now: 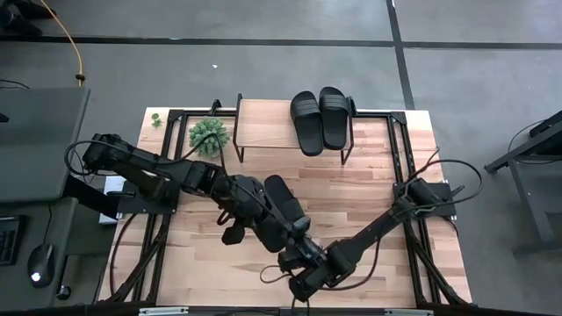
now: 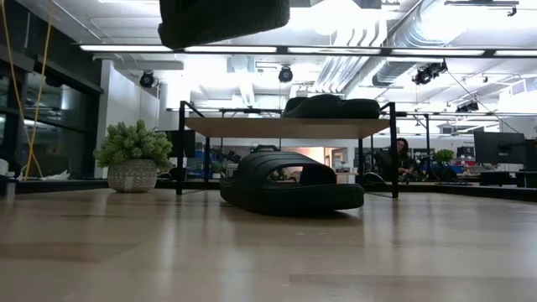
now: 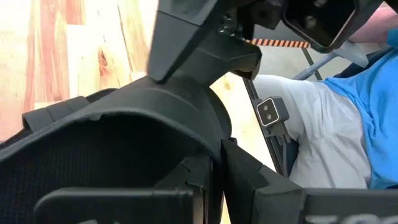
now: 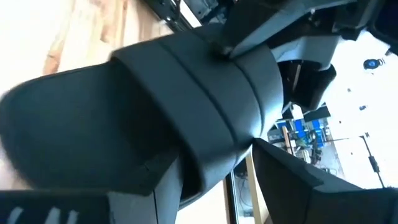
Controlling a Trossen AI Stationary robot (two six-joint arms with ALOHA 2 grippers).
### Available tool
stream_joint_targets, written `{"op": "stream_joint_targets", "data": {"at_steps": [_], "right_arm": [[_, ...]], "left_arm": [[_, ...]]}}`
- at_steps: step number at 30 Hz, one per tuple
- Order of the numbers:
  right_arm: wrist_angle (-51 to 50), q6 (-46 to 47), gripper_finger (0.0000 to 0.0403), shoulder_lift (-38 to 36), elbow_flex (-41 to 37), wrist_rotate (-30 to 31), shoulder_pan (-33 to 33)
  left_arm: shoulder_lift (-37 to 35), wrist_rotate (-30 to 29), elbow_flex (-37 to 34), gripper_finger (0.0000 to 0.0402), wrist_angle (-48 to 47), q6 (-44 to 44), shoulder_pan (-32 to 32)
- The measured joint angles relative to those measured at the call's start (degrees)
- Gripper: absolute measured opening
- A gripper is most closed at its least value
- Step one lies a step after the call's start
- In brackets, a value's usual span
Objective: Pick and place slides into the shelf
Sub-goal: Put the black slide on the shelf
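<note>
Both tools meet near the worktop's front edge; the left tool [image 1: 294, 230] is shut tight on one black slide [image 1: 283, 204]; the right tool [image 1: 309, 274] is part open at the same slide's strap; two slides [image 1: 319, 118] sit on the shelf [image 1: 263, 132]; the rubber looks light and bendy, so the wide strap is best to grab.

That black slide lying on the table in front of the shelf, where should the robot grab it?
By the strap, coming down from above. The slide lies sole down on the table, so its flat sole gives little to pinch. The strap arches up with a gap beneath it. One finger could probably slip under the strap's edge while the other closes on top.
</note>
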Motion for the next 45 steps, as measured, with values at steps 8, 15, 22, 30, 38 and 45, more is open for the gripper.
{"op": "stream_joint_targets", "data": {"at_steps": [8,15,22,30,38,45], "right_arm": [[0.31,0.98,0.0178,0.0,0.0,0.09,-1.65],[0.28,2.82,0.0126,0.0,0.0,-0.69,-1.69],[0.07,4.0,0.0037,0.0,-0.02,-0.91,-1.72],[-0.17,4.53,0.0005,0.0,-0.07,-1.0,-1.86],[-4.47,7.95,0.0001,0.02,-0.09,-1.24,-2.4],[-12.65,16.9,0.0001,-0.32,-0.09,-1.53,-3.77]], "left_arm": [[0.0,0.0,0.0,0.0022,0.08,0.0,-0.02],[0.0,0.38,-0.01,0.0025,0.04,0.0,-0.02],[-0.02,-0.62,-0.01,0.0027,-0.19,1.56,-0.13],[-0.04,-6.49,0.01,0.0045,-3.62,1.64,-0.2],[-0.04,-15.38,0.01,0.0085,-6.28,2.73,-0.14],[-0.07,-27.73,0.05,0.0131,-7.66,6.14,-0.05]]}}
